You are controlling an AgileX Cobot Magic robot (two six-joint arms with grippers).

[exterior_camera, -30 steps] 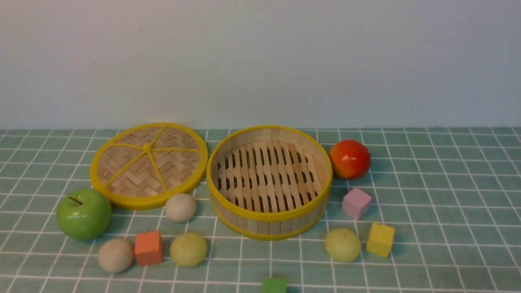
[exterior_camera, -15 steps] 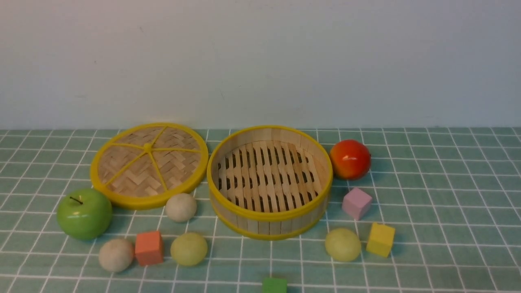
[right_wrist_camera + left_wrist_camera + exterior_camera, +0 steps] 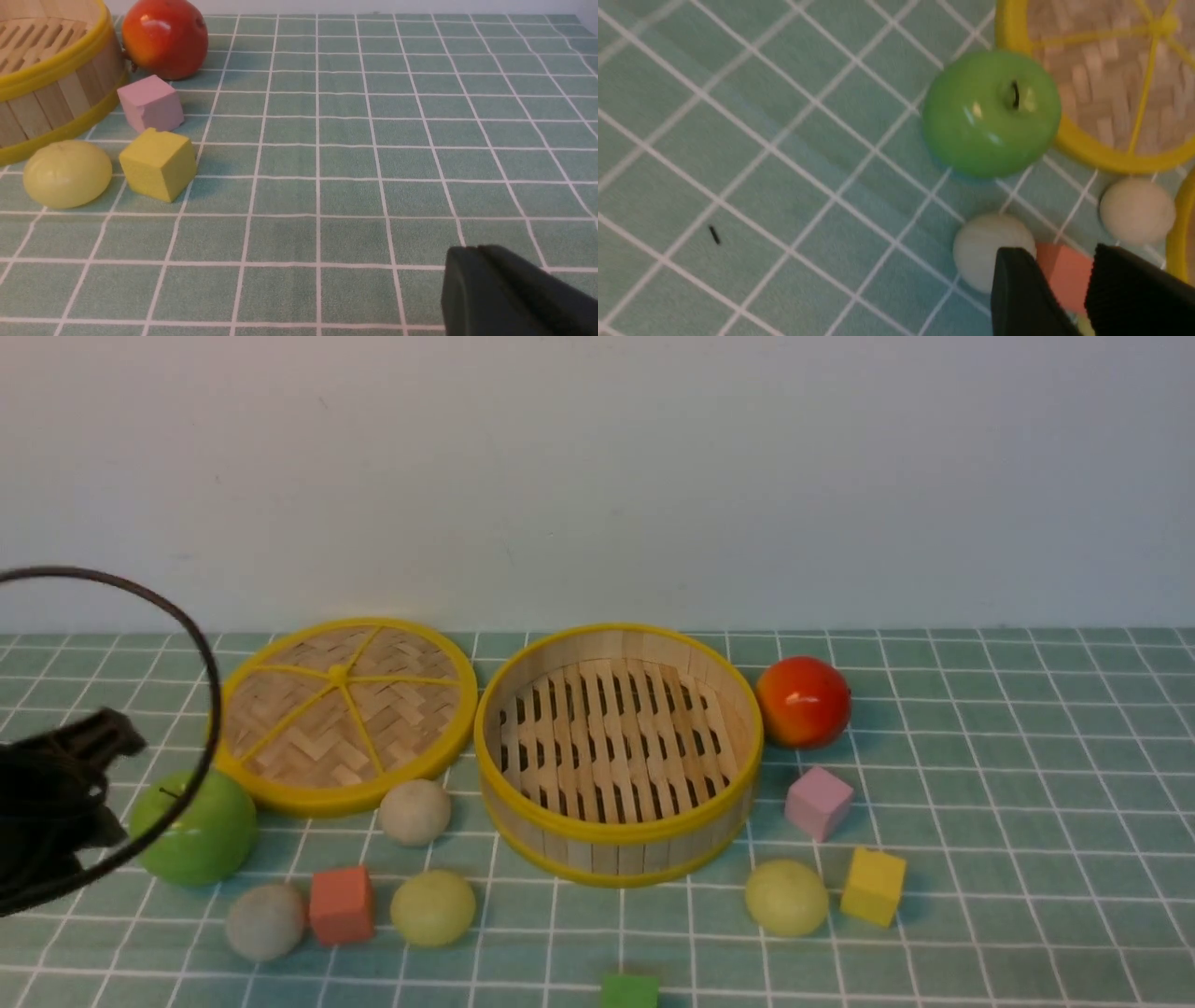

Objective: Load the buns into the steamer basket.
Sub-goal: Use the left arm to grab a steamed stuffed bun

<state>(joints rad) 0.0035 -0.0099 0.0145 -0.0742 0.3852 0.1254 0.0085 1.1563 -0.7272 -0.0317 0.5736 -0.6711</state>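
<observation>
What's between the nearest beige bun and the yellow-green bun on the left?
An orange cube sits between that beige bun and the yellow-green bun, seen in the front view.

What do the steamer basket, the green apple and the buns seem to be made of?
Steamer basket: apparently bamboo, with pale unvarnished slats; its yellow rims look like plastic. Green apple: probably plastic, since it shows glossy highlights. Buns: smooth and matte, perhaps foam or rubber; the look leaves it open.
</observation>
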